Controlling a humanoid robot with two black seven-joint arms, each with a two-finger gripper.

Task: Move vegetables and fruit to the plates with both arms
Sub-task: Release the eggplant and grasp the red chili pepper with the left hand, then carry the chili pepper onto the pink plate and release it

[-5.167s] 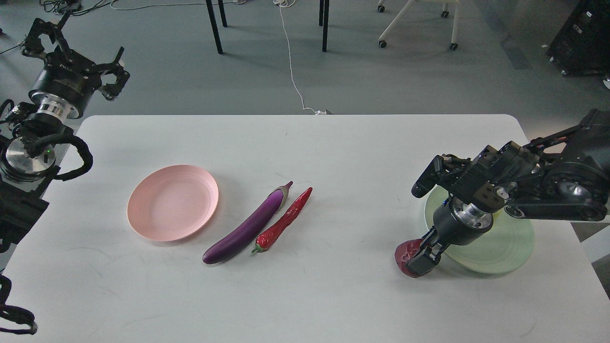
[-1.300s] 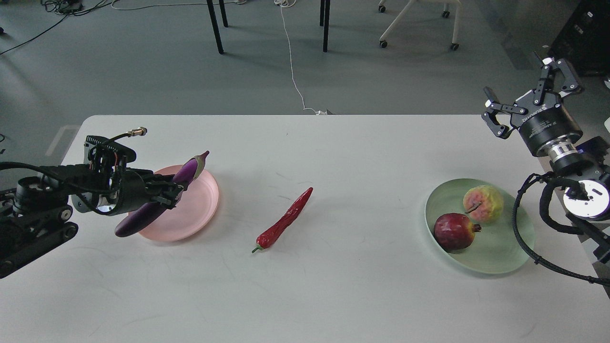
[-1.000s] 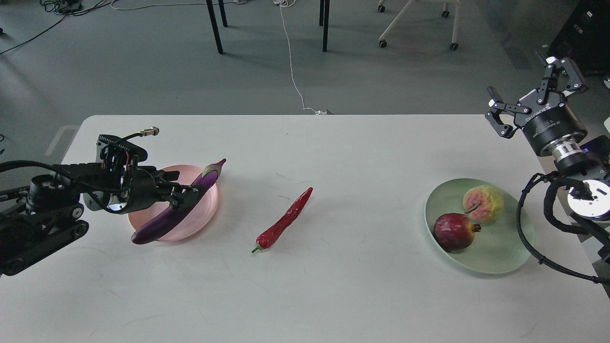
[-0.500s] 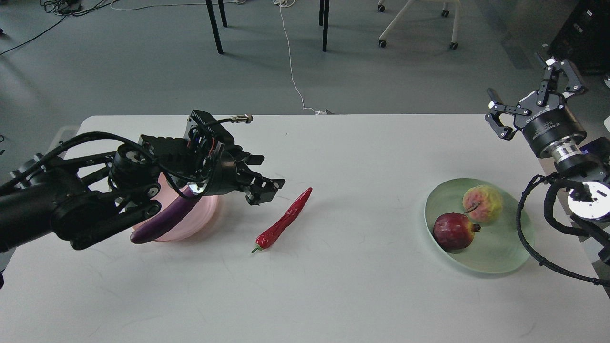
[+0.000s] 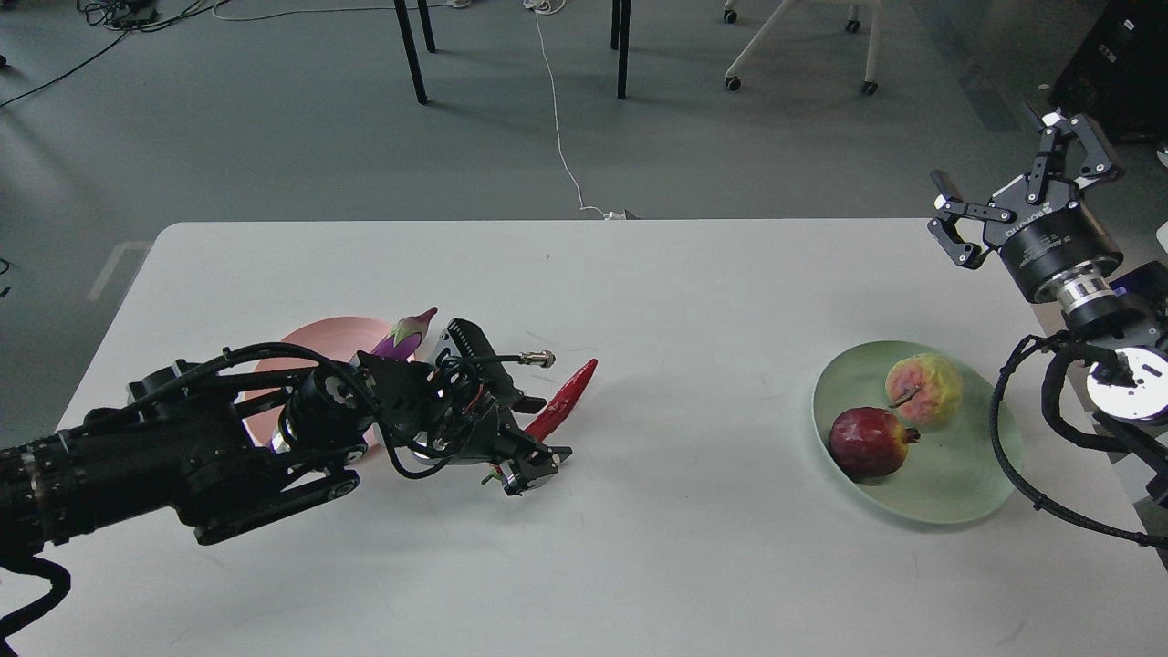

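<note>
The red chili pepper lies on the table mid-left; its lower half is hidden behind my left gripper. That gripper reaches in low to the right of the pink plate, open, with its jaws on either side of the chili's stem end. The purple eggplant lies across the pink plate; only its stem end shows past my arm. The pale green plate at the right holds the dark red pomegranate and the bumpy yellow-pink fruit. My right gripper is open and empty, raised past the table's far right corner.
The white table has its far edge close behind the chili's row. Table legs, a chair base and cables stand on the floor beyond. My right arm's cable loop hangs beside the green plate's right rim.
My left gripper let go of the eggplant on the pink plate, then moved right and down to the chili's lower end. The right arm let go of the pomegranate on the green plate and rose away.
</note>
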